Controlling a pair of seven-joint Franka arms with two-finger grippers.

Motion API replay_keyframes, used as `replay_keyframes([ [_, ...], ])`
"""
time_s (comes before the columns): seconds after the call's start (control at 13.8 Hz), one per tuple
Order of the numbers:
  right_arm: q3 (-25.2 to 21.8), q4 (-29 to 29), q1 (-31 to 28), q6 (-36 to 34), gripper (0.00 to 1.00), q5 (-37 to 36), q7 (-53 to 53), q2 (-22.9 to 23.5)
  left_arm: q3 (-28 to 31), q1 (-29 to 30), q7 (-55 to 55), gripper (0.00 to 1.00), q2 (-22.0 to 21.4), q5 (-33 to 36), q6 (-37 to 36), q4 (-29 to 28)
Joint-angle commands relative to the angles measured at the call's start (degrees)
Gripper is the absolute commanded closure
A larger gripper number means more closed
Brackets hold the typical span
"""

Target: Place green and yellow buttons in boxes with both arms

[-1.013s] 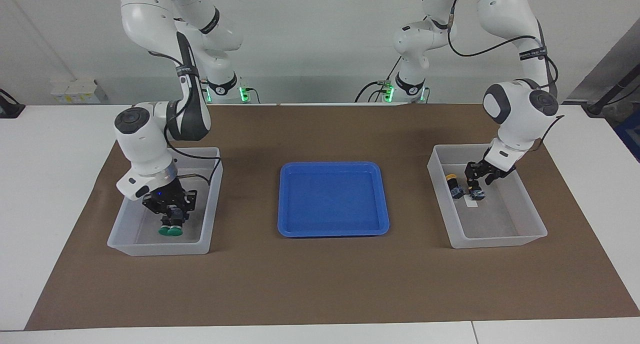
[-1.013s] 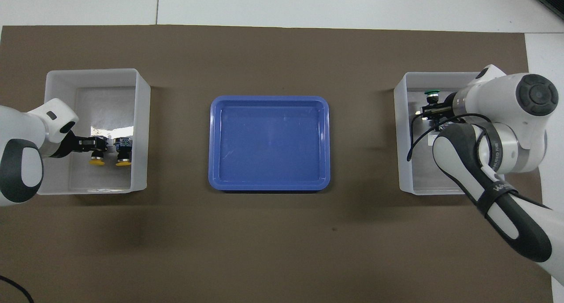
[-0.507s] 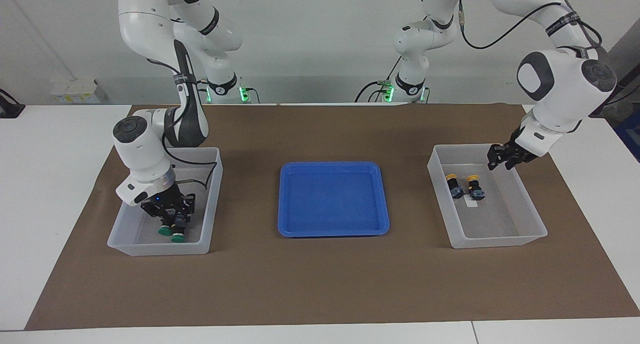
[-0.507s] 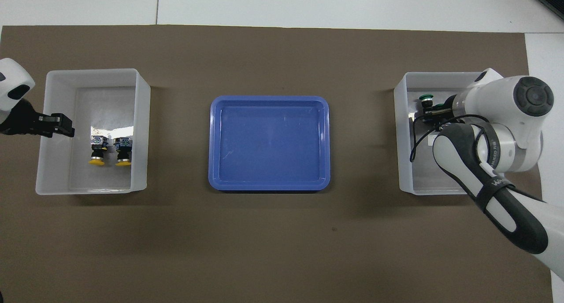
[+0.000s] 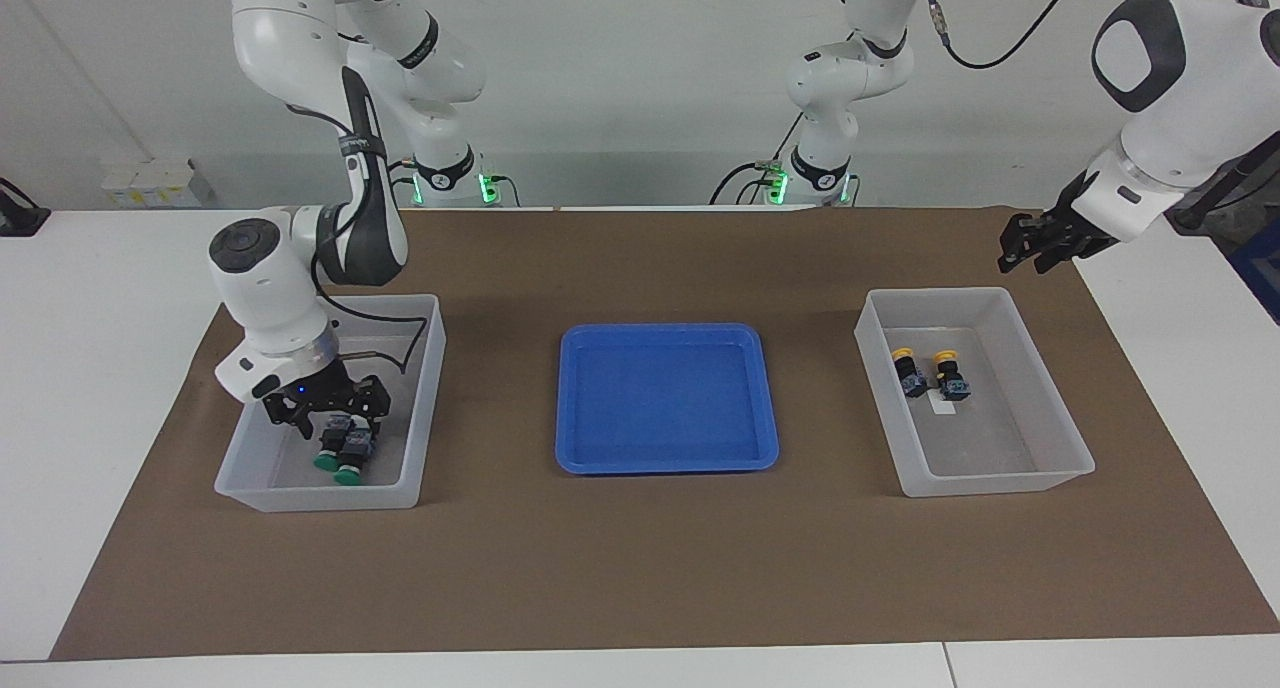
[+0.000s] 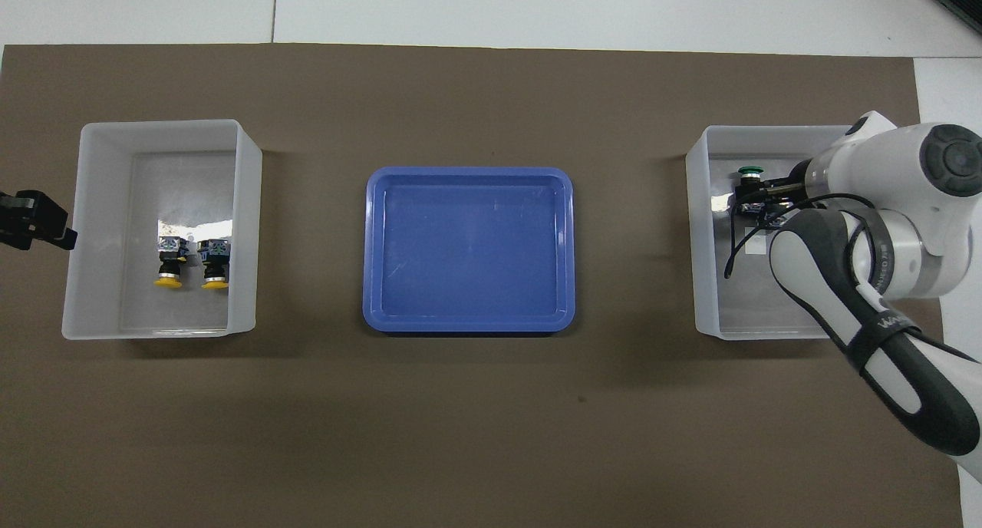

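A brown mat (image 5: 640,568) covers the white table (image 5: 100,298) before a pale wall (image 5: 620,78).

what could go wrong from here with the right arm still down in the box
The right gripper sits low inside its box, right above the two green buttons. Lifting off, it might nudge them or drag one along. Its cable hangs by the box wall and might snag. The left gripper is outside the other box.
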Motion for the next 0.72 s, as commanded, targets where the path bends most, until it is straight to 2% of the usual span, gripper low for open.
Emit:
replay_keyframes([
  [0.0, 0.6, 1.0, -0.3, -7.2, 0.0, 1.5, 0.7, -5.9, -0.9, -2.0, -1.1, 0.48, -1.0, -0.7, -1.6, 1.5],
  [0.29, 0.7, 2.2, 3.5, -16.7, 0.0, 1.5, 8.9, -13.8, -0.8, -5.5, -5.7, 0.45, -1.4, -0.4, -1.4, 1.5],
  [0.43, 0.8, 3.7, 5.9, -20.8, 0.0, 1.5, 12.3, -15.4, -0.9, -5.4, -5.5, 0.43, -2.7, -0.1, -1.5, 1.4],
  [0.65, 0.8, 7.5, 9.8, -25.3, 0.0, 1.5, 16.3, -15.5, -1.3, -5.5, -5.2, 0.34, -3.3, -0.1, -1.3, 1.2],
])
